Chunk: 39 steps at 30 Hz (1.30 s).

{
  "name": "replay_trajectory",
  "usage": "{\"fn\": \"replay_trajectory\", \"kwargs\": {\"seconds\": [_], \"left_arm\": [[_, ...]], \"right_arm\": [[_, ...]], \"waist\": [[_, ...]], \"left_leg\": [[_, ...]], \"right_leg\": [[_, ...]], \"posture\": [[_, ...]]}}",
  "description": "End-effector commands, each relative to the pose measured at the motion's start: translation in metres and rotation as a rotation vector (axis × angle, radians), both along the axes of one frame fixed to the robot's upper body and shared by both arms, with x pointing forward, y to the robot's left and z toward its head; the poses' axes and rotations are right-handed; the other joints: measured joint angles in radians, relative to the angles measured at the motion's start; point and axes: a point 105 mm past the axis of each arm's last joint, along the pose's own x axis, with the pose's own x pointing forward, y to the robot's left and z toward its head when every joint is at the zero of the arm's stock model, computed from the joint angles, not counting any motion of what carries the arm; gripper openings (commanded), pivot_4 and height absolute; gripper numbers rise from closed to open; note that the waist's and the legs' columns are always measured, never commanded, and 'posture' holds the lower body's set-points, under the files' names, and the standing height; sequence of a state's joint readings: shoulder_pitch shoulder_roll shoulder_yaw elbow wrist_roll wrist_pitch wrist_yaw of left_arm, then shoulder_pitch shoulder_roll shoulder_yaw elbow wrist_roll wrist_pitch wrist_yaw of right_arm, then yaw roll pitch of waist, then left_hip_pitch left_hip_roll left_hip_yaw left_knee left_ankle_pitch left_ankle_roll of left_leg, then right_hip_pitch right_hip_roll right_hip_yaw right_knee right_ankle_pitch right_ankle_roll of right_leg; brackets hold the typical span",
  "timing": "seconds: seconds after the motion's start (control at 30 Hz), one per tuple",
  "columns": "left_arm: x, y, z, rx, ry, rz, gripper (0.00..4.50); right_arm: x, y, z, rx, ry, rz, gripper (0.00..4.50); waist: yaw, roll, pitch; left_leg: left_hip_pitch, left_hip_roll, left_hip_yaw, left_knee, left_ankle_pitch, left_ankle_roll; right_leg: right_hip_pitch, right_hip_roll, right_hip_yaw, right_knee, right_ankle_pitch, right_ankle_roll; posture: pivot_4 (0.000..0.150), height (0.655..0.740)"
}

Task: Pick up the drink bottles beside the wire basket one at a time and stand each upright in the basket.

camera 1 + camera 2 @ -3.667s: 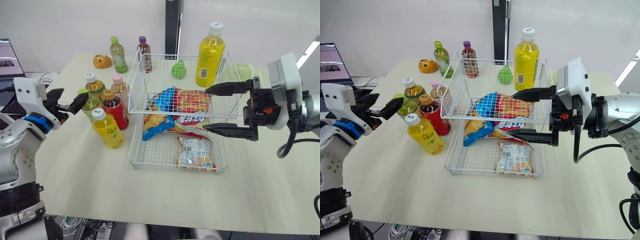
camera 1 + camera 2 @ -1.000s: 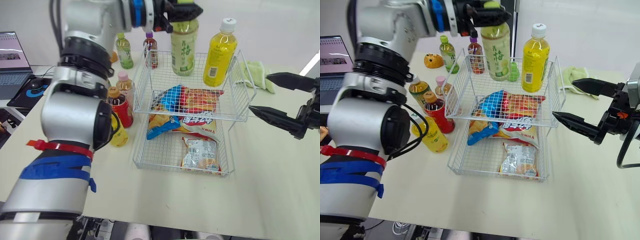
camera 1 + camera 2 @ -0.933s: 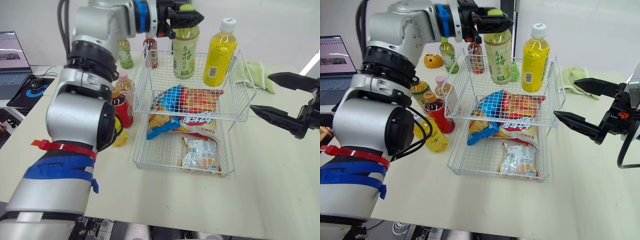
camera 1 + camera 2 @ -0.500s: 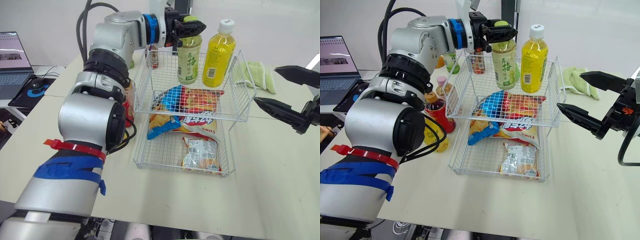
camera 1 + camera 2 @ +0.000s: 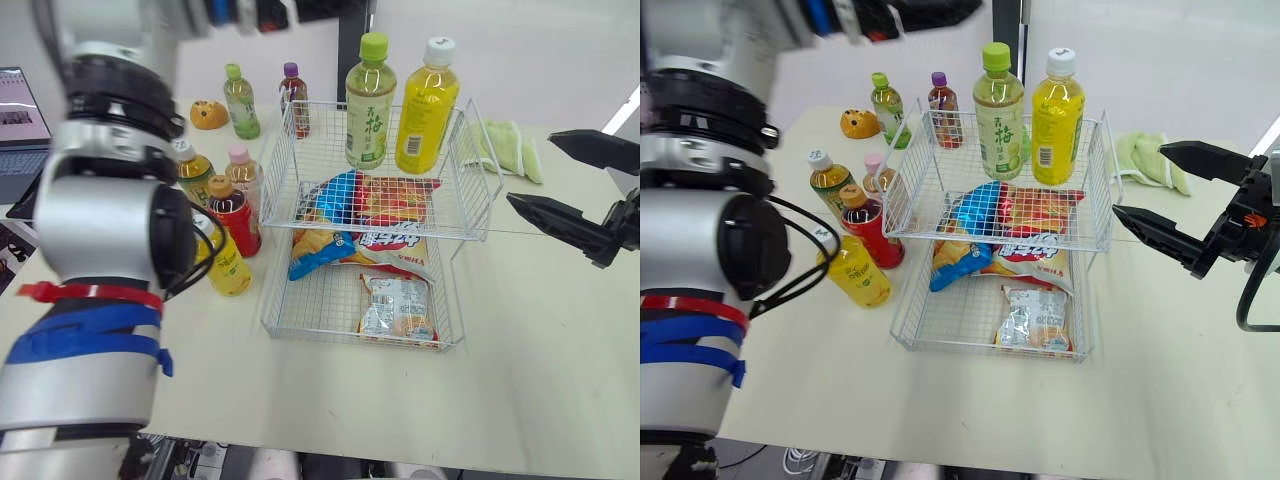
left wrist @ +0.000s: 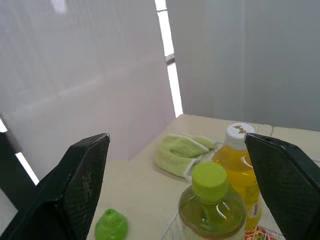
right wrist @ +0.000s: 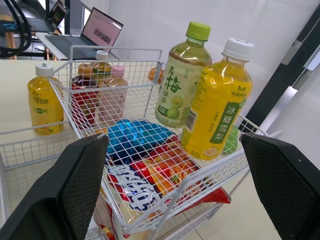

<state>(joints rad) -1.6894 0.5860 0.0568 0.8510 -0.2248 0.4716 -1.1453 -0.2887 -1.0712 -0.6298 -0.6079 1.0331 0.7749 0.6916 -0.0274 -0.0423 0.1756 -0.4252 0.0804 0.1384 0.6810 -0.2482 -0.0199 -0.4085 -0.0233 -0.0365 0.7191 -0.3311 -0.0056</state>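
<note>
Left gripper (image 6: 177, 141) and right gripper (image 5: 530, 168) both wide open, left one high above green tea bottle (image 5: 368, 100) standing at the far side of wire basket (image 5: 480, 190) just beside yellow juice bottle (image 5: 425, 92); risk is the arm clipping its cap and toppling it when reaching for the left bottle cluster (image 5: 228, 270).

A wide table (image 5: 400, 400) with a pale cream top is seen, and its surface is lit evenly, with only soft shadows. Behind it, a plain white wall (image 5: 560, 50) is found, which is divided by a dark upright post (image 5: 1008, 20). In the left wrist view the wall is made of pale panels, and a narrow bright gap (image 6: 167, 55) is left between two of them. At the right edge a slanted strip of light (image 5: 628, 105) is noticed. On the left, an open laptop (image 5: 18, 110) is placed beside the table. Below the front edge, some cables (image 5: 800, 460) are seen on a dim floor.
</note>
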Motion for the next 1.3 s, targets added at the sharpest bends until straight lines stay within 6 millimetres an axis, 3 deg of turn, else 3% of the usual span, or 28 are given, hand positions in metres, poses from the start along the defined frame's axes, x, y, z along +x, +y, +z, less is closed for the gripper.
{"fn": "replay_trajectory", "kwargs": {"seconds": [0.03, 0.1, 0.2, 0.4, 0.53, 0.77, 0.93, 1.03, 1.3], "left_arm": [[-0.014, 0.054, 0.012, -0.065, -0.057, 0.138, 4.49], [-0.021, 0.089, 0.007, -0.079, -0.051, 0.249, 4.49], [-0.027, 0.123, 0.000, -0.080, -0.081, 0.383, 4.49], [-0.041, 0.208, -0.063, -0.038, -0.066, 0.686, 4.49], [-0.048, 0.242, -0.109, -0.074, -0.001, 0.812, 4.49], [-0.069, 0.267, -0.182, -0.135, 0.083, 0.892, 4.49], [-0.080, 0.268, -0.220, -0.111, 0.144, 0.916, 4.49], [-0.082, 0.264, -0.227, -0.116, 0.154, 0.919, 4.49], [-0.082, 0.255, -0.224, -0.130, 0.148, 0.912, 4.49]], "right_arm": [[-0.005, 0.012, 0.003, -0.064, -0.034, 0.063, 4.50], [-0.004, 0.019, -0.001, -0.077, -0.024, 0.099, 4.50], [-0.002, 0.024, -0.002, -0.066, -0.020, 0.134, 4.50], [0.010, 0.034, -0.014, -0.081, -0.022, 0.172, 4.50], [0.016, 0.036, -0.021, -0.091, 0.000, 0.188, 4.50], [0.011, 0.045, -0.031, -0.121, 0.020, 0.246, 4.50], [0.008, 0.056, -0.036, -0.119, 0.013, 0.280, 4.50], [0.006, 0.064, -0.040, -0.105, 0.012, 0.299, 4.50], [0.005, 0.077, -0.045, -0.077, -0.006, 0.303, 4.50]], "waist": [[-0.003, 0.001, 0.000], [-0.014, 0.001, -0.001], [-0.014, 0.001, -0.001], [-0.002, 0.001, -0.001], [-0.001, 0.000, -0.001], [0.001, -0.001, -0.002], [0.000, -0.003, -0.003], [0.000, -0.003, -0.004], [0.000, -0.004, -0.004]], "left_leg": [[0.001, 0.000, 0.000, 0.000, 0.000, 0.000], [0.003, 0.000, 0.001, 0.000, 0.000, 0.000], [0.004, 0.001, 0.000, -0.001, 0.001, -0.001], [0.006, 0.000, 0.000, 0.000, 0.001, -0.001], [0.007, 0.001, 0.000, 0.001, 0.002, 0.000], [0.007, 0.000, 0.000, 0.000, 0.002, 0.001], [0.007, 0.001, -0.001, 0.000, 0.002, 0.001], [0.007, 0.001, -0.001, 0.000, 0.002, 0.001], [0.008, 0.001, -0.001, 0.000, 0.002, 0.001]], "right_leg": [[0.000, 0.000, 0.000, 0.000, 0.000, 0.000], [0.001, 0.000, 0.002, 0.002, 0.000, 0.000], [0.001, 0.001, 0.003, 0.003, 0.000, 0.000], [0.003, 0.000, 0.003, 0.004, 0.000, 0.000], [0.003, -0.001, 0.002, 0.005, 0.000, 0.000], [0.003, -0.002, 0.001, 0.006, 0.000, 0.000], [0.003, -0.002, 0.001, 0.007, 0.000, 0.000], [0.004, -0.002, 0.001, 0.007, 0.000, -0.001], [0.004, -0.002, 0.001, 0.008, 0.001, -0.001]], "posture": [[0.150, 0.7155], [0.150, 0.7155], [0.150, 0.7155], [0.150, 0.7155], [0.150, 0.7155], [0.150, 0.7155], [0.150, 0.7155], [0.150, 0.7155], [0.150, 0.7155]]}}
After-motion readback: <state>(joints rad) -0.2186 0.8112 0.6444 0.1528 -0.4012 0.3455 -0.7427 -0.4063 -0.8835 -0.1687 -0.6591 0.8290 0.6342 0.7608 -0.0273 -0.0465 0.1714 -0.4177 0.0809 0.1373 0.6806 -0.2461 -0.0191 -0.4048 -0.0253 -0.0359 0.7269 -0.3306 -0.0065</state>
